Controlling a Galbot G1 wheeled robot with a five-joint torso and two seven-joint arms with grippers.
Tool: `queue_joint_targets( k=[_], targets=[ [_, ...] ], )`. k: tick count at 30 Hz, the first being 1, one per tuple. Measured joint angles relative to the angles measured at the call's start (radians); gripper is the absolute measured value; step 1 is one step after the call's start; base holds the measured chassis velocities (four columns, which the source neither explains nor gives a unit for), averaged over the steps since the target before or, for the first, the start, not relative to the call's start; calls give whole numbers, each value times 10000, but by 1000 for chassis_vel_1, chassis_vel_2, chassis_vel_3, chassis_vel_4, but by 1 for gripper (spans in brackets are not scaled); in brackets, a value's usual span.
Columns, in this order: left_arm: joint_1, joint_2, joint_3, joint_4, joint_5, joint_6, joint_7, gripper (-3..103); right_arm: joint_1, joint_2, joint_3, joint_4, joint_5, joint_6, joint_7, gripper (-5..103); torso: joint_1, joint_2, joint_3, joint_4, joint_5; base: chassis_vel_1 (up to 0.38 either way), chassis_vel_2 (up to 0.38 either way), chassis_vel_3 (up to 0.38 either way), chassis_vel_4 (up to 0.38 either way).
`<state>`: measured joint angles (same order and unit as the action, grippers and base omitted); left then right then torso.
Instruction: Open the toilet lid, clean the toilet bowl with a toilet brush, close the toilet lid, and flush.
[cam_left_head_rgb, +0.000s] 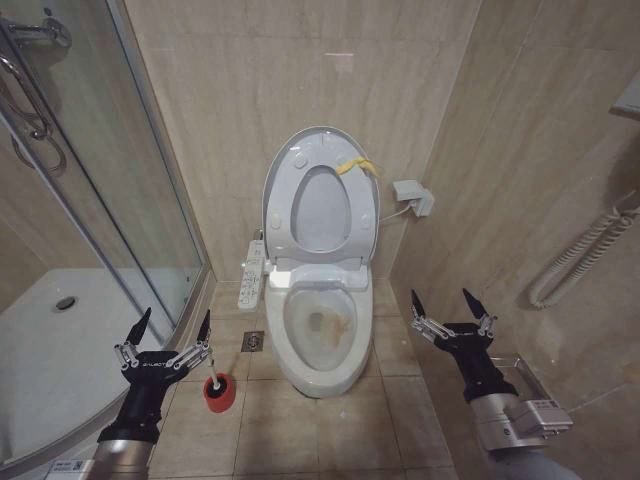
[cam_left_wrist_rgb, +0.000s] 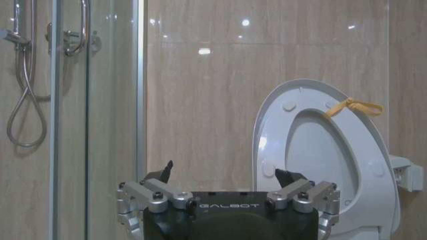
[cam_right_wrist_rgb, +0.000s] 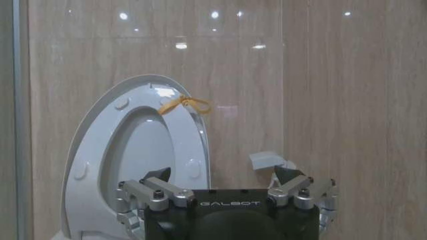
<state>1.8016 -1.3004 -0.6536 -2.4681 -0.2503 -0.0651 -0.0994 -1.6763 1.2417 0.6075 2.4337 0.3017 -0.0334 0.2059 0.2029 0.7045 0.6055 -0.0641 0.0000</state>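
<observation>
Grippers both hung spread and empty, lid already up, brush not yet taken.

From the head view, the left gripper (cam_left_head_rgb: 172, 328) was spread wide and held nothing, just above and beside the small red round cup holder (cam_left_head_rgb: 219, 394) on the tiled floor, where the toilet brush (cam_left_head_rgb: 213, 372) stood by its slim white handle; the right gripper (cam_left_head_rgb: 448, 307) was likewise spread and empty, on the far side of the white ceramic toilet bowl (cam_left_head_rgb: 320, 330), whose inside showed yellowish-brown stains. The large white glossy toilet lid (cam_left_head_rgb: 283, 180) stood upright against the wall with the seat ring, a yellow strap (cam_left_head_rgb: 358, 165) at its rim. Left wrist view: the left gripper (cam_left_wrist_rgb: 227, 172) faced the raised toilet lid (cam_left_wrist_rgb: 280, 100) and the glass shower door (cam_left_wrist_rgb: 93, 120). Right wrist view: the right gripper (cam_right_wrist_rgb: 223, 174) faced the lid (cam_right_wrist_rgb: 97, 120) too. By my judgement the opening step was done and fetching the brush was in hand, which called for the left gripper to drop and close on the handle.
</observation>
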Motion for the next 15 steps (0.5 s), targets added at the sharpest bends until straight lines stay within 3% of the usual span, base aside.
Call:
queue_joint_targets(
  k=[15],
  targets=[
    [-57, 1, 18, 26, -31, 33, -9, 100, 42, -21, -26, -39, 23, -15, 6, 100, 0, 0, 0, 1, 1, 0, 0, 0, 0]
  ],
)
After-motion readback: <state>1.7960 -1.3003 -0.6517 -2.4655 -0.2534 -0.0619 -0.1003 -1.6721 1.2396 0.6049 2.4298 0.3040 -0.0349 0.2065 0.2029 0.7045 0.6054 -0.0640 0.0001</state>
